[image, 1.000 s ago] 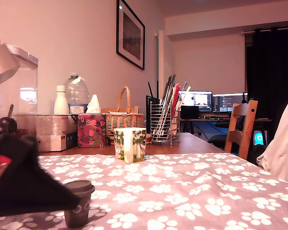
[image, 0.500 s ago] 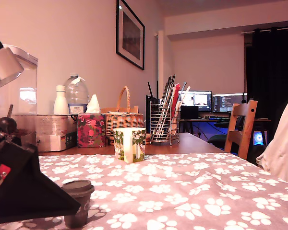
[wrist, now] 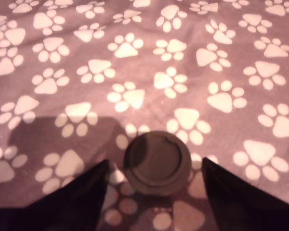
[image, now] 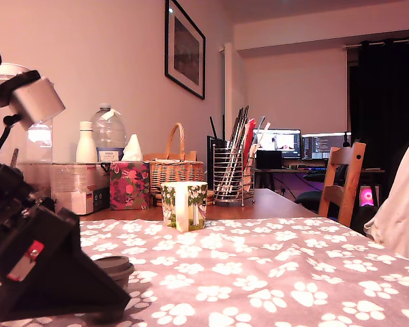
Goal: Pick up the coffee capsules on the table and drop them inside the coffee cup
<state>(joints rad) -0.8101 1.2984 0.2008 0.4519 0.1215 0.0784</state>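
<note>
Capsule (wrist: 157, 162) upright, rim skyward, axis vertical, between fingers (wrist: 77, 199) of wide-open, empty end effector (wrist: 154, 197).

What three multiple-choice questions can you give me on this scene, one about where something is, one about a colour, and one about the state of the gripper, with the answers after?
1. Where is the dark capsule in the wrist view?
A. Between the two open gripper fingers
B. Inside the mug
C. In the wicker basket

2. What colour are the paw prints on the tablecloth?
A. Green
B. White
C. Black

3. What state is the gripper in?
A. Shut on the capsule
B. Open, a finger on each side of the capsule
C. Out of view

Answers:
1. A, the wrist view shows the capsule standing on the cloth in the gap between the fingers.
2. B, pale white prints cover the greyish cloth in both views.
3. B, gaps show between each finger and the capsule.
</note>
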